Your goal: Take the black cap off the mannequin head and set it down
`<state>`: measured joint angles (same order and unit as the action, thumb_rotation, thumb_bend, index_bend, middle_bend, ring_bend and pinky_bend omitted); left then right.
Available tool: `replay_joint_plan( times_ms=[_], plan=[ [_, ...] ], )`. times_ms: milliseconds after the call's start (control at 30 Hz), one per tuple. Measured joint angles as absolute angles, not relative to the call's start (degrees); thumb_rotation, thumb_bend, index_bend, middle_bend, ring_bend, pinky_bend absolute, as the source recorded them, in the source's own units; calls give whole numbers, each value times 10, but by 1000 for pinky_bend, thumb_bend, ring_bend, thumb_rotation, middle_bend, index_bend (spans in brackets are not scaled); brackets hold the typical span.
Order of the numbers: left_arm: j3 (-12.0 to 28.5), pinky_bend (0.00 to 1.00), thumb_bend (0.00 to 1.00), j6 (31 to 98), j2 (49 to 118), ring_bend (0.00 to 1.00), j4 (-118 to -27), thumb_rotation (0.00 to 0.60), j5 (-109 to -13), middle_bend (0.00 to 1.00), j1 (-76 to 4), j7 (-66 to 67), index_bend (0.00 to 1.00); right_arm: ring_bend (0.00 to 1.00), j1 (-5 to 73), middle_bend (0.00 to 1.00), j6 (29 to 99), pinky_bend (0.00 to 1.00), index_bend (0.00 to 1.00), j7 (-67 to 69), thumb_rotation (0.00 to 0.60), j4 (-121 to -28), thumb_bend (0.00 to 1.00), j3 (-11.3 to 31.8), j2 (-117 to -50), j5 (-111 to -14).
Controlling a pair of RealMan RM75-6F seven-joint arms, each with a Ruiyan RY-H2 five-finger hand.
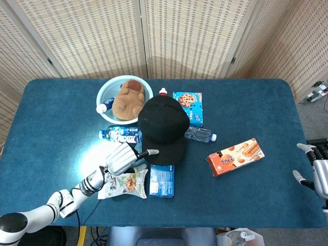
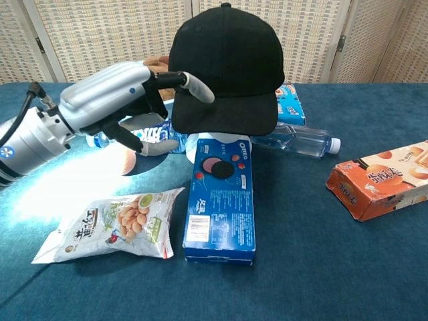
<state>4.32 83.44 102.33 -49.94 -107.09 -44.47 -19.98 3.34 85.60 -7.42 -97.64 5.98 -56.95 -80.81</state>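
- The black cap (image 2: 226,70) sits on the mannequin head (image 2: 200,144), of which only a pale sliver shows under the brim, so I must lift it up and off, not drag it sideways.
- My left hand (image 2: 127,93) is just left of the cap with fingers spread and nothing held, one fingertip reaching to the cap's side near the brim; I judge this the approach to a grasp.
- Directly in front of the cap lies the blue cookie box (image 2: 221,200), and left of that the snack bag (image 2: 110,224), so there is little room close by to set it down.
- Behind the cap to its left is the basin (image 1: 105,95) holding a plush toy (image 1: 128,97).
- My right hand (image 1: 318,171) idles far right of the cap at the edge of the surface (image 1: 246,102), open and empty.
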Motion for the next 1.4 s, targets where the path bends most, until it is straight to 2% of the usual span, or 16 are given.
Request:
replay_joint_plan(
  times_ms=[367,1200,1400],
  plan=[
    [47,1000,247,852,1081,1000,-436,600,-1044,1000,-463,-211,329,208,25,299,862,296,253,-67,600,-974,209,58,-567,-803],
    [62,1000,246,863,1145,1000,-396,600,-993,1000,-494,-250,452,208,18,299,861,296,253,-52,600,-964,209,58,-566,-797],
    [68,1000,254,868,1151,1000,-393,600,-981,1000,-497,-268,531,208,19,299,859,296,253,-52,600,-963,209,59,-567,-796]
  ],
)
